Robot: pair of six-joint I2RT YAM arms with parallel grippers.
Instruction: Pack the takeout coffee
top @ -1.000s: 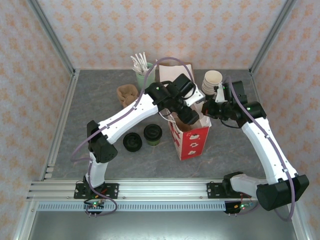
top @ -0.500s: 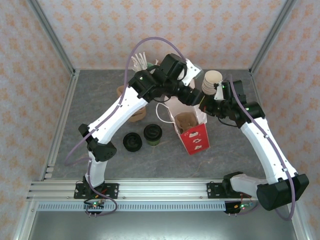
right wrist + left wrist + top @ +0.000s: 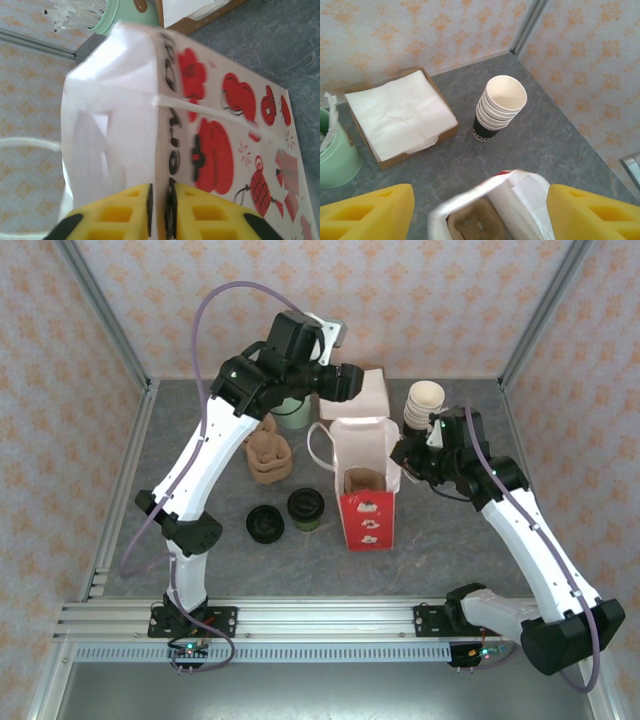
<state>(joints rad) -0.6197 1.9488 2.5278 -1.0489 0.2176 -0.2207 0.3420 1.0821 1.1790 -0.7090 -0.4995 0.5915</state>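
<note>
Takeout coffee (image 3: 305, 508) is standing upright on the table (image 3: 450, 552), black lid on top, so its long axis is vertical. It's just left of the red-and-white paper bag (image 3: 366, 520). Left gripper (image 3: 352, 382) hangs well above and behind it, fingers spread wide. Right gripper (image 3: 400, 454) is pinched onto the bag's rim, on the far side from the cup.

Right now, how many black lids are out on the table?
2. One black lid lies by itself, left of the red-and-white bag. The other caps the dark green cup standing between that lid and the bag. More could be hidden inside the bag or under the arms.
</note>
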